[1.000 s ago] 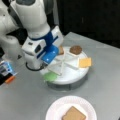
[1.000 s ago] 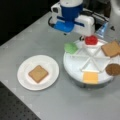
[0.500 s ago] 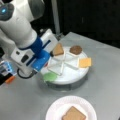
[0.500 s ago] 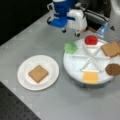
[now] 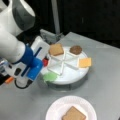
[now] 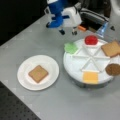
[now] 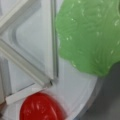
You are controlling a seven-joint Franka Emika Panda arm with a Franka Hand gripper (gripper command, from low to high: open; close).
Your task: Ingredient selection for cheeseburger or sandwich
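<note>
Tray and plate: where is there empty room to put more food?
On the plate, bare rim rings the toast. On the tray, the wedge between lettuce and cheese is bare. The tomato side is crowded, with the gripper close by.

Soft even overhead light, dark backdrop, faint shadows, all views blurred

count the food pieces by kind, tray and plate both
toast: 2
lettuce: 1
tomato: 1
cheese: 1
patty: 1
total: 6
</note>
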